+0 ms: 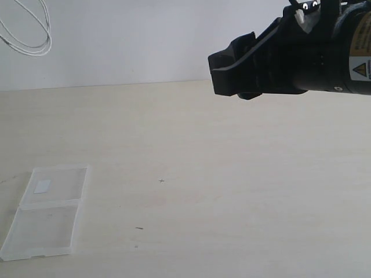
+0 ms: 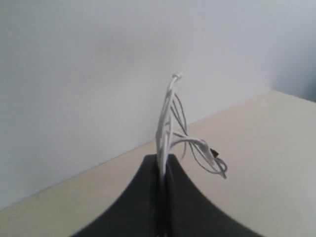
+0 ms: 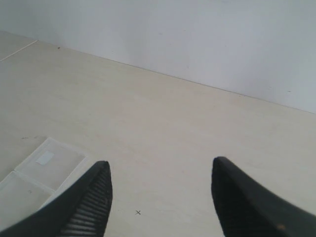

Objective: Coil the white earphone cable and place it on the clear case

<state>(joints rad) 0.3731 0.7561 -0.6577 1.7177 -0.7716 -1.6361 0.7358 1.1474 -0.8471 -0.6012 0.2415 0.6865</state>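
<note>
left gripper (image 2: 163,165) aloft, pinching white earphone cable (image 2: 169,116) | right gripper (image 3: 160,173) high over table (image 1: 243,191), jaws wide | clear case (image 1: 49,211) near-left corner

apparent warning triangle (image 1: 360,68) on arm (image 1: 324,58), text unreadable

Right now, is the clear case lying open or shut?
Open. The clear case lies flat on the table, its two halves spread side by side, with nothing resting on them.

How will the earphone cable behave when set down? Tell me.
Likely floppy: the white earphone cable sags in loose loops from the left hand. Probably light, hanging from a thin pinch. It may spring uncoiled on the clear case.
</note>
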